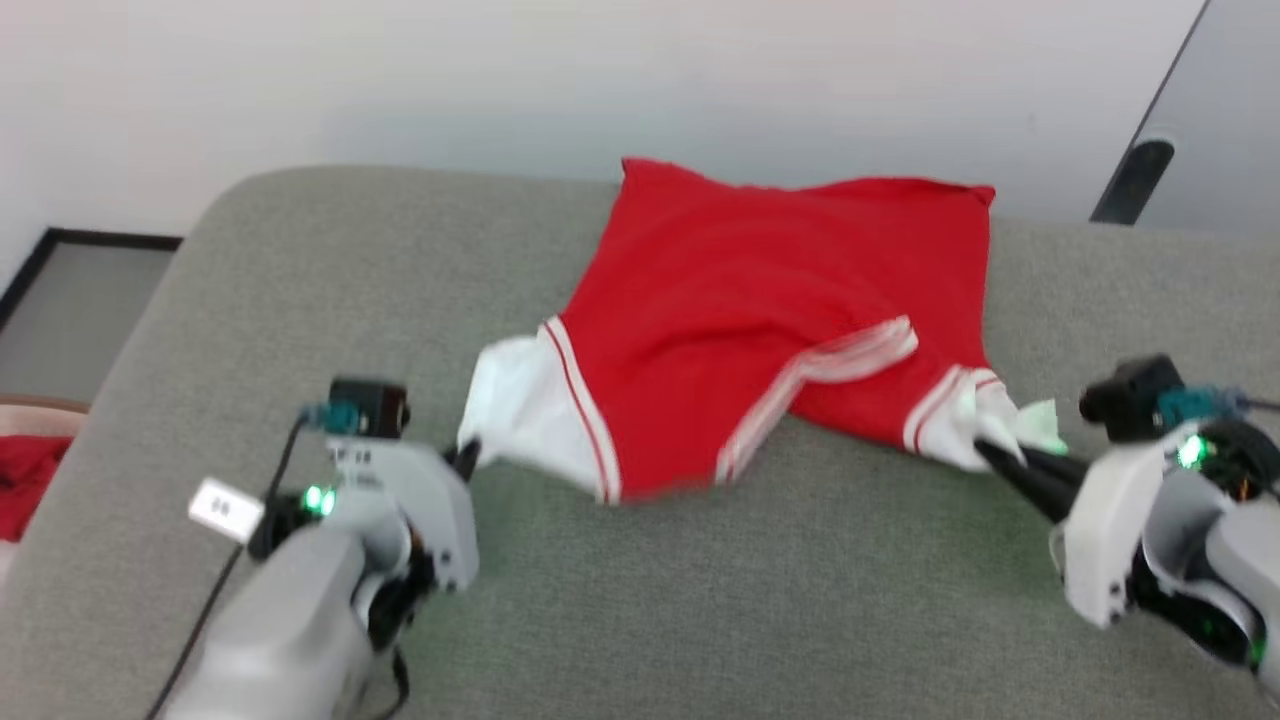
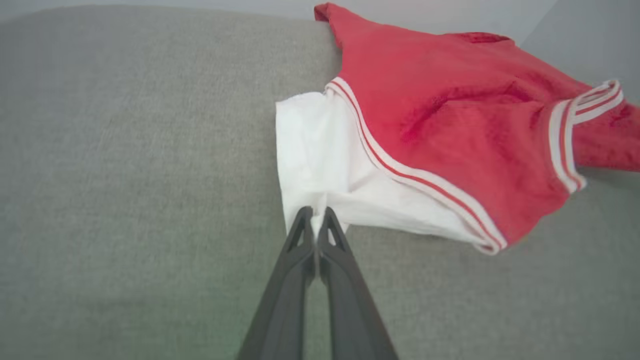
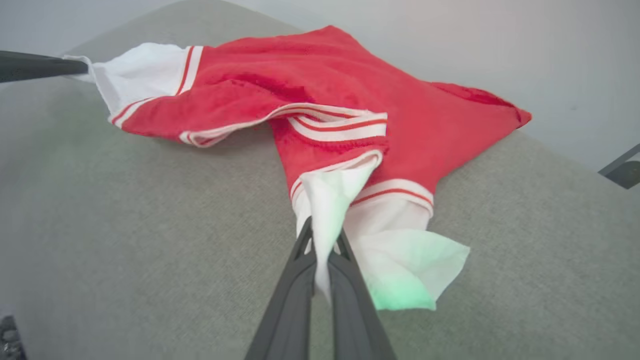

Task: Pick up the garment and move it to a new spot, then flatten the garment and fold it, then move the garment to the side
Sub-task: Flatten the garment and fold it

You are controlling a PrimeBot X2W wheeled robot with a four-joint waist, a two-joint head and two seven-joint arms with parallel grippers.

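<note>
On the grey padded surface (image 1: 300, 330), toward 12 o'clock from both grippers, the garment (image 1: 760, 290) lay spread out with a plain red side facing up. Its far hem reached the far edge of the surface, just beside the pale wall (image 1: 400, 80). The striped collar (image 1: 830, 370) was at the 6 o'clock side of the garment, and part of it was turned over onto the red cloth.

The left gripper (image 1: 468, 458) was at about 8 o'clock in the head view. It was clenched on the edge of the left-side sleeve (image 1: 520, 410), which was white and stood at 7 o'clock of the garment. In the left wrist view the two dark fingertips (image 2: 303, 220) were pressed together with a small fold of white cloth between them.

The right gripper (image 1: 990, 455) was at about 4 o'clock in the head view. It was grasping the right-side sleeve (image 1: 975, 420), at 5 o'clock of the garment. In the right wrist view a strip of white cloth passed between the closed fingers (image 3: 345, 250), and the loose end of this sleeve hung in the air beside them, coloured by a green light.

The garment was stretched between the two grippers, and a shadow was visible under its near edge.

A red cloth (image 1: 25, 480) was at 9 o'clock, at the border of the head view, off the surface and well apart from the garment.
</note>
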